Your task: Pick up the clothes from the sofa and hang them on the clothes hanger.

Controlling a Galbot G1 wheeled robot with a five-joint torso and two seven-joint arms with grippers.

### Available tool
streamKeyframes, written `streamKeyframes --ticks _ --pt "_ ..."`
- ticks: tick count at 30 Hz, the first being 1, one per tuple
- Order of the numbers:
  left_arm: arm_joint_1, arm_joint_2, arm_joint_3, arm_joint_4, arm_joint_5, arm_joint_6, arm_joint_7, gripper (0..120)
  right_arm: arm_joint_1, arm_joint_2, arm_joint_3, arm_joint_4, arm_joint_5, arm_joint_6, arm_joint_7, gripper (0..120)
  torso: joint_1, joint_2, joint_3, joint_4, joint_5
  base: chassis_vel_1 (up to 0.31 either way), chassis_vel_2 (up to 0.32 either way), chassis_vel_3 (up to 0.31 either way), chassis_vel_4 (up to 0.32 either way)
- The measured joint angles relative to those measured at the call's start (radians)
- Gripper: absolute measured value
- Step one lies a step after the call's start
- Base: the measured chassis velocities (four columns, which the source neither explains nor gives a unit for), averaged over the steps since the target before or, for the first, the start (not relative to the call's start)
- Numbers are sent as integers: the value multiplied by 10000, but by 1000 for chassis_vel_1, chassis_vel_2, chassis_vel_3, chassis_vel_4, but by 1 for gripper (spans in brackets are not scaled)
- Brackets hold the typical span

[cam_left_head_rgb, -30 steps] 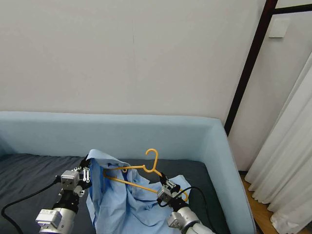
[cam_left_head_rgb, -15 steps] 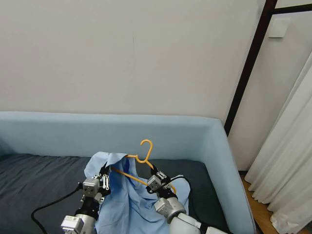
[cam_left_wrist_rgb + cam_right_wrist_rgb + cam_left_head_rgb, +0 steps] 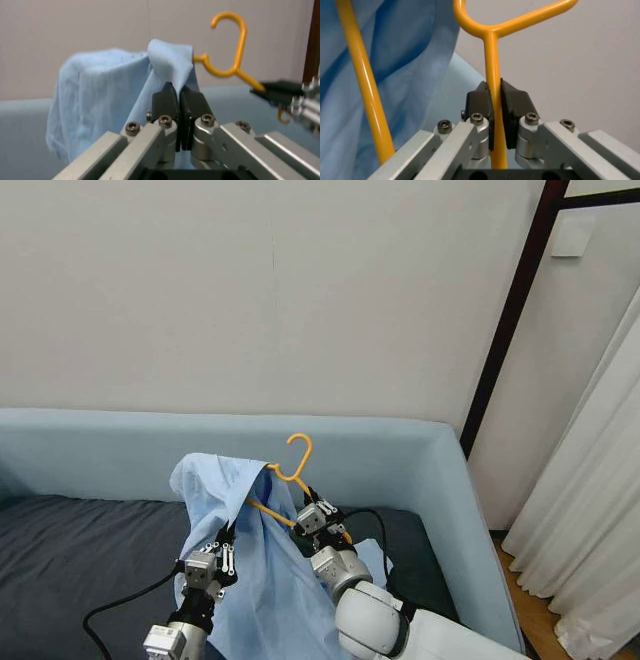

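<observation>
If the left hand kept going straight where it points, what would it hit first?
The left hand is shut on the light blue cloth shirt, so it would push straight into that fabric, draped over the orange hanger. The pale wall lies somewhere behind; depth is unclear.

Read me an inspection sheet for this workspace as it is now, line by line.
Surface: sofa, light blue, with a dark seat cushion.
Job's things: blue shirt draped over one end of the orange hanger, both held up above the seat.
Clutter: nothing seen.
Tools: left tool shut on the shirt; right tool shut on the hanger's rod.
Cables: black cable trailing from the left arm over the seat.
Surroundings: plain wall, dark door frame, white curtain at right.
</observation>
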Motion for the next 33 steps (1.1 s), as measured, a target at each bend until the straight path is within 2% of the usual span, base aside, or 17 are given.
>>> streamKeyframes --ticks 5,13,16,22,27,32,33 --pt "-167 -34 43 -192 -89 50 278 0 -168 72 -150 -534 -1197 393 -197 4 0 1 0 1 -1 0 0 0 0" --pt "-160 -254 366 158 180 -144 798 0 -216 238 -32 -1000 -2644 1300 -666 4 0 1 -1 2 -1 0 0 0 0" --pt "-112 -327 444 354 347 -242 901 0 -237 259 60 -976 -2725 1493 -772 4 0 0 -1 2 -2 0 0 0 0" --pt "-57 -441 347 875 513 -629 748 0 -360 203 256 -376 -1746 1715 -734 4 0 0 -1 3 -2 0 0 0 0" --pt "-18 -442 214 953 440 -913 674 0 -441 80 470 -314 -1727 1994 -722 4 0 0 -1 1 -1 0 0 0 0" --pt "10 -433 163 1063 385 -1658 773 0 -476 90 931 -391 -2011 2138 -662 4 0 0 -1 2 -2 0 0 0 0" --pt "47 -410 91 1082 389 -1919 885 4 -476 67 1005 -463 -2084 2213 -669 4 0 0 -1 2 -1 0 0 0 0"
